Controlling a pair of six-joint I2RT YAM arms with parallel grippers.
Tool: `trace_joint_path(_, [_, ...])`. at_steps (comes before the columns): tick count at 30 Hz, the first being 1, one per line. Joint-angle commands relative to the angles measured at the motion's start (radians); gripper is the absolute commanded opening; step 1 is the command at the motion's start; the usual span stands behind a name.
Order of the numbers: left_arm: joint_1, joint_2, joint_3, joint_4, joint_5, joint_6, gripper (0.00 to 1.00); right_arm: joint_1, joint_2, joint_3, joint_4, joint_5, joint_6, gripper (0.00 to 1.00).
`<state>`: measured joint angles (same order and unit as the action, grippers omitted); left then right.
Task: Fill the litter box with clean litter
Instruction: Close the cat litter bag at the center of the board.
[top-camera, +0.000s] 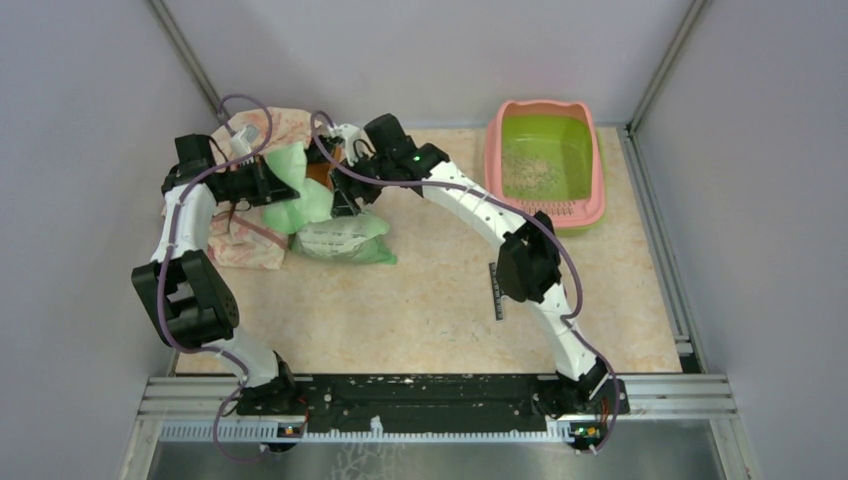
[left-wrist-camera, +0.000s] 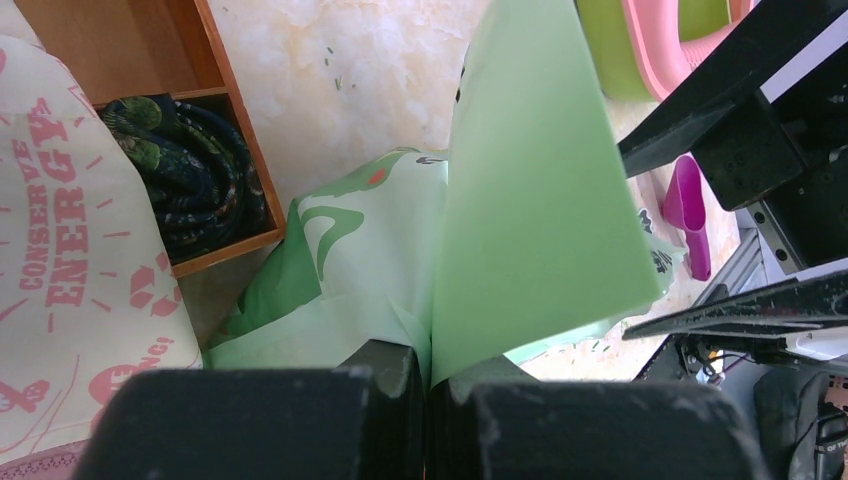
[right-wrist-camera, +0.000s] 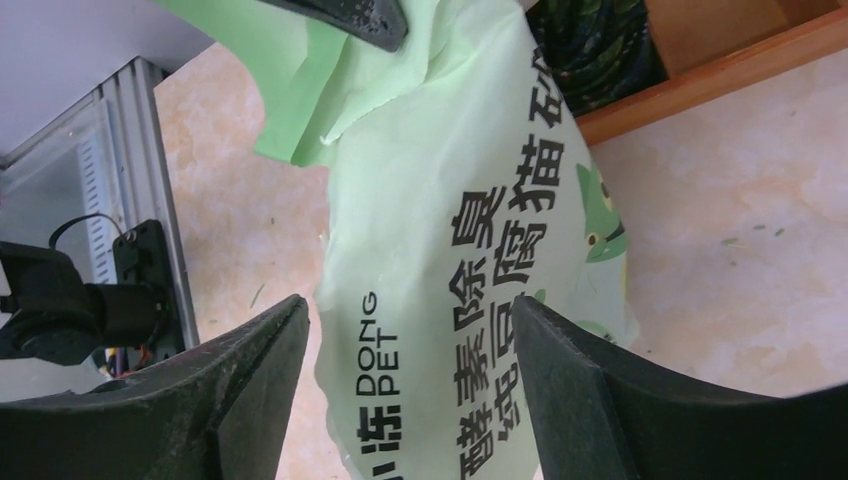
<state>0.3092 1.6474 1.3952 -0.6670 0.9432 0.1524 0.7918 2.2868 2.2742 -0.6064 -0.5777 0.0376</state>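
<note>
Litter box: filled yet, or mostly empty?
Mostly empty: the litter box holds only a thin patch of clean litter on its green floor.

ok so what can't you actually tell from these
- Bag: how full it is, all views, opaque plastic.
- Scoop: top view, right arm hides it.
- Wooden tray: top view, bag and right arm mostly hide it.
- Right tool: right wrist view, contact with bag unclear.
</note>
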Motion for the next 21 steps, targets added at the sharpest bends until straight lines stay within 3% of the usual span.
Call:
trace_joint_path(1, [0.003, -0.046, 0.024, 0.131, 0.051, 0.027, 0.00, 0.000, 0.036, 0.082, 0.062, 0.033, 0.010, 0.71])
trace_joint_path(4, [0.004, -0.046, 0.025, 0.130, 0.052, 0.028, 0.00, 0.001, 0.054, 0.102, 0.049, 0.037, 0.007, 0.59])
trace_joint_path(17, [0.002, -0.047, 0.025, 0.130, 0.053, 0.026, 0.00, 0.012, 0.080, 0.093, 0.019, 0.094, -0.033, 0.46])
trace_joint_path(21, [0.003, -0.045, 0.025, 0.130, 0.042, 0.023, 0.00, 0.013, 0.079, 0.089, 0.011, 0.106, -0.074, 0.23])
